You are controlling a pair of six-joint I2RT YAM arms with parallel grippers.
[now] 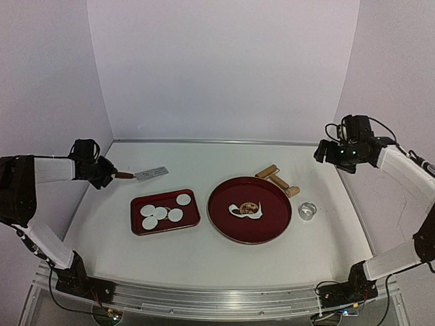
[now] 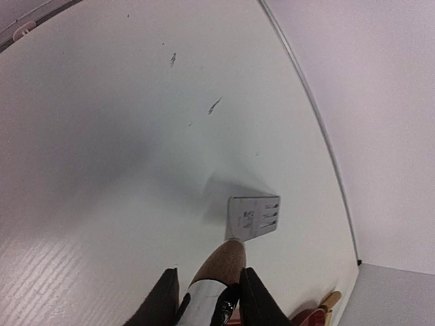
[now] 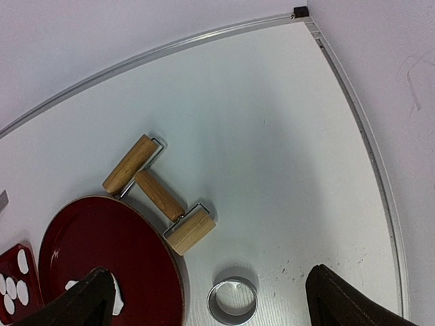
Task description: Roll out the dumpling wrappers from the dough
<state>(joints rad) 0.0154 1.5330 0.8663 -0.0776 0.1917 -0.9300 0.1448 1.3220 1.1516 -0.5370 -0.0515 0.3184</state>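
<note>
5 dumpling wrappers (image 1: 160,212) lie flat on the red tray (image 1: 165,199), left of the round red plate (image 1: 224,217) carrying ragged dough (image 1: 246,210). The left gripper (image 1: 109,174) has its jaws either side of the spatula (image 1: 151,174) handle; whether they clamp it cannot be told. The right gripper (image 1: 338,156) hangs above the desk (image 1: 204,258) beyond the roller (image 1: 277,180) and ring (image 1: 306,211), jaws wide apart, empty

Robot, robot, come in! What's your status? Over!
Left gripper around spatula handle, grip unclear. Right gripper open, empty. Five dumpling wrappers on red tray; ragged dough on round plate. Roller, ring beside plate.
</note>
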